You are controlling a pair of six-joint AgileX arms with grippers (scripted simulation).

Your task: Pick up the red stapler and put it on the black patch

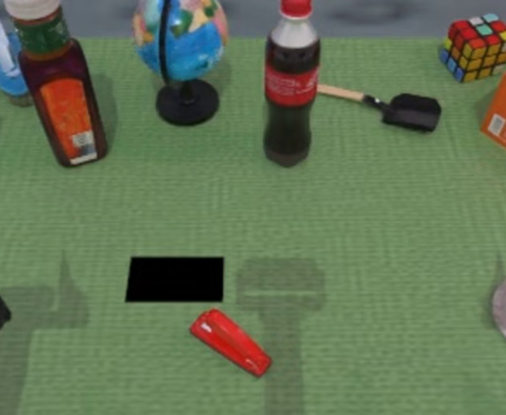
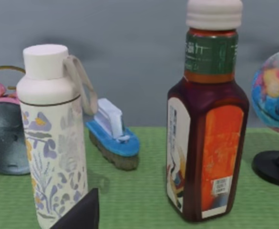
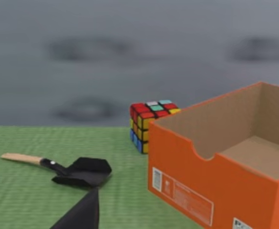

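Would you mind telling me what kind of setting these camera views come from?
Most likely a rendered tabletop test scene, not a real room: a green mat against a blank grey backdrop, carrying unrelated props such as a globe, a cola bottle and a puzzle cube.

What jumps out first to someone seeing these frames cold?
Probably the red stapler, lying at an angle on the green mat just below and right of the black patch, not touching it. Next, the tall row at the back: a brown sauce bottle at the left, a globe beside it, and a cola bottle near the middle. The open orange box beside a puzzle cube stands out at the far right.
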